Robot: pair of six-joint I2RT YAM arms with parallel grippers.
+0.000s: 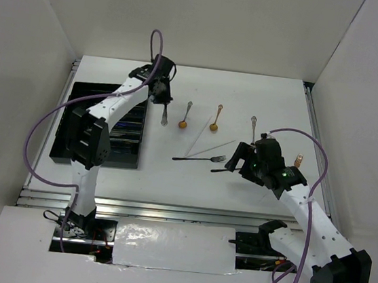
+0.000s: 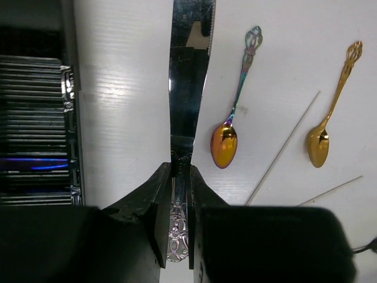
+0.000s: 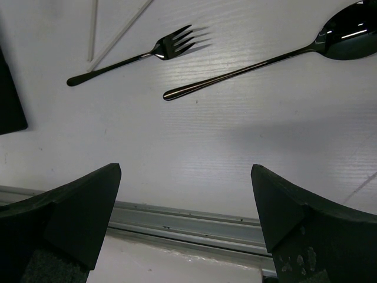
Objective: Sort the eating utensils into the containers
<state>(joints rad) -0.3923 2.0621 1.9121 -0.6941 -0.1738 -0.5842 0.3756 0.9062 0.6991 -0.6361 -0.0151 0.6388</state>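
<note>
My left gripper (image 1: 161,97) is clamped on the patterned handle of the silver knife (image 2: 188,88). One finger (image 2: 150,200) presses on each side, and the blade sticks out past them toward the far edge of the desk (image 1: 276,97). The knife sits above the desk near the far edge, just right of the tray (image 1: 115,162); I cannot tell whether its tip touches the surface. The tray lies along the left edge, and its long compartments already hold dark cutlery with a blue gleam.

Right of the knife two small spoons lie side by side but apart, bowls toward the near edge. The closer one is the rainbow-handled spoon (image 2: 227,138), and beyond it is the gold spoon (image 2: 321,141). The thin chopsticks (image 2: 283,147) slant across the desk between and past them.

My right gripper (image 3: 185,171) hangs right of the desk's middle with its fingers (image 3: 88,206) spread wide and nothing between them. In front of it lies the black fork (image 3: 147,53), tines toward the right edge. The black spoon (image 3: 265,59) lies just beside the fork on the near side, not touching it. From above, the spoon's bowl is hidden under my right gripper. A slim silver piece (image 1: 253,127) lies on the far side of that gripper; I cannot tell what kind it is
</note>
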